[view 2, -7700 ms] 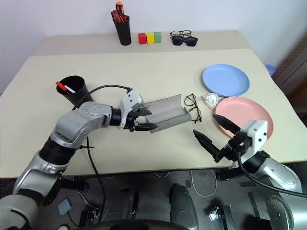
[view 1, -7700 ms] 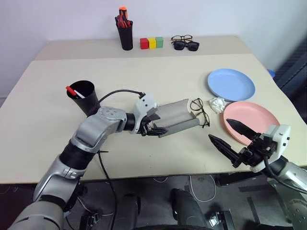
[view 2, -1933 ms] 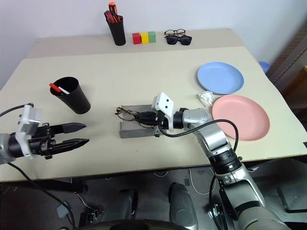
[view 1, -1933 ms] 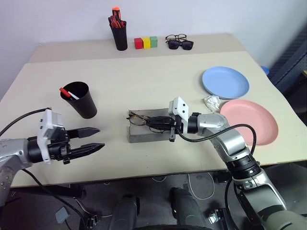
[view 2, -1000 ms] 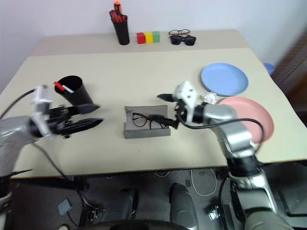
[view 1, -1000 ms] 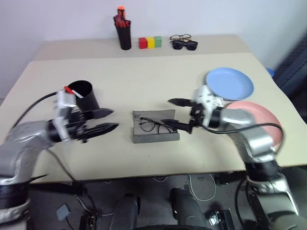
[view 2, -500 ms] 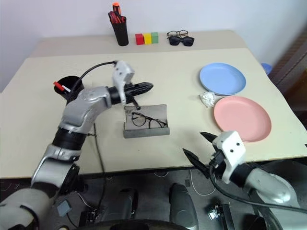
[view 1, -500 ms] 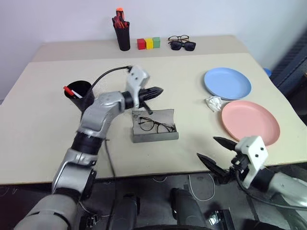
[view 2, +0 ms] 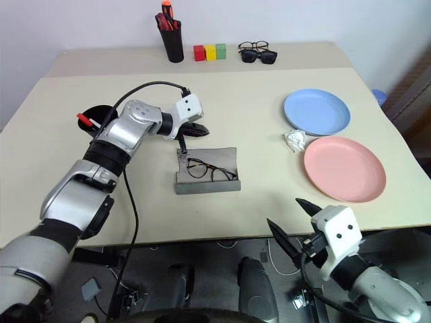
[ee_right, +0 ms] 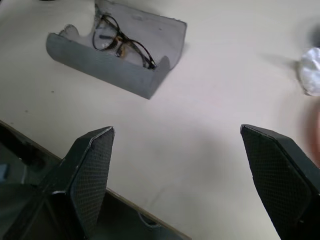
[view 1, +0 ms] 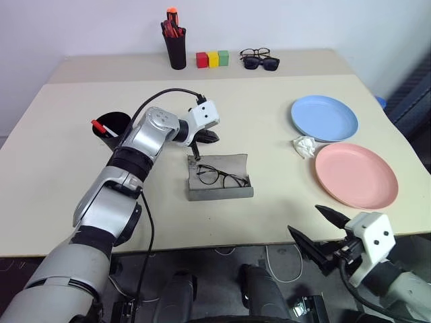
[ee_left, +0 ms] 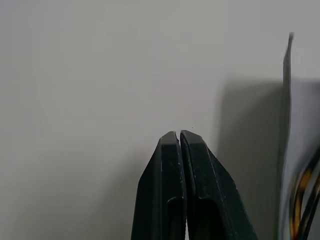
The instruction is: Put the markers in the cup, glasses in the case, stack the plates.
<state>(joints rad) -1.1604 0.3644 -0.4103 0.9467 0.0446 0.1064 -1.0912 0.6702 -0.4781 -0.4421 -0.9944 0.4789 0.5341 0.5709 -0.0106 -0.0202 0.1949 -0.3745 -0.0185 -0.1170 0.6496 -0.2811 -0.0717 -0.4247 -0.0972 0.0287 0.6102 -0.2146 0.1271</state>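
Observation:
The grey case [view 1: 222,193] lies open at the table's middle with the thin-framed glasses [view 1: 217,176] inside. My left gripper [view 1: 210,138] is shut and empty, its tip just behind the case's back left corner, pointing down at the table [ee_left: 75,75]. My right gripper [view 1: 316,229] hangs open and empty past the table's front edge, with the case ahead of it [ee_right: 115,65]. The black cup [view 1: 114,124], partly behind my left arm, holds a red marker [view 1: 100,126] with a white one beside it. The blue plate [view 1: 324,118] and the pink plate [view 1: 355,173] lie side by side at the right.
A crumpled white paper [view 1: 304,146] sits just left of the plates. At the back stand a black pen holder [view 1: 176,50], three coloured blocks [view 1: 213,60] and two more pairs of glasses [view 1: 259,60].
My left gripper has shut and swung from beside the cup to the case's back left corner. My right gripper has drawn back from the case to past the table's front edge.

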